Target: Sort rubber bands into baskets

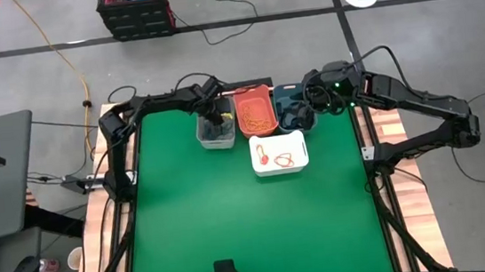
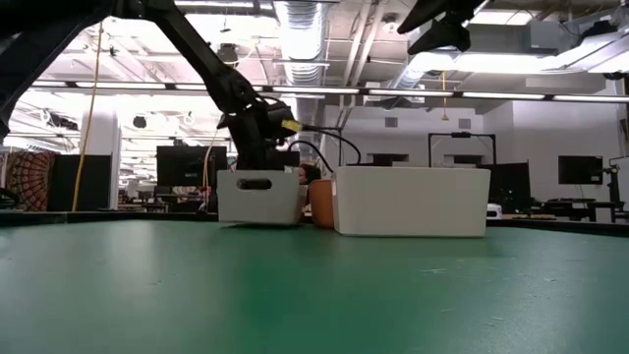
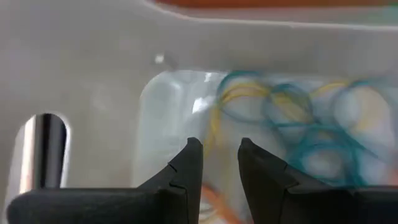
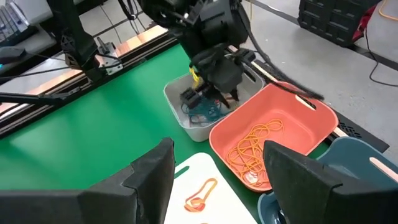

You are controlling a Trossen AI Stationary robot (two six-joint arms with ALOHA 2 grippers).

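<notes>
My left gripper (image 1: 216, 119) reaches down into the light grey basket (image 1: 216, 134), its fingers a narrow gap apart (image 3: 216, 158) just above a tangle of teal-blue and yellow-orange rubber bands (image 3: 292, 118). It also shows in the low view (image 2: 257, 138) and the right wrist view (image 4: 208, 93). The coral-orange basket (image 1: 256, 112) holds yellow-orange bands (image 4: 252, 146). The white basket (image 1: 278, 153) holds a few red and orange bands (image 1: 273, 159). My right gripper (image 4: 217, 180) hangs wide open and empty above the dark slate-blue basket (image 1: 294, 113). My left gripper points down into the grey basket. A yellow-orange strand (image 3: 214, 127) runs up from between its fingertips. I cannot tell whether the fingers touch it.
The four baskets stand close together at the table's far middle. The green mat (image 1: 252, 233) stretches from them to the near edge. Arm bases and cables line the left and right edges, and wooden strips (image 1: 389, 131) run down both sides.
</notes>
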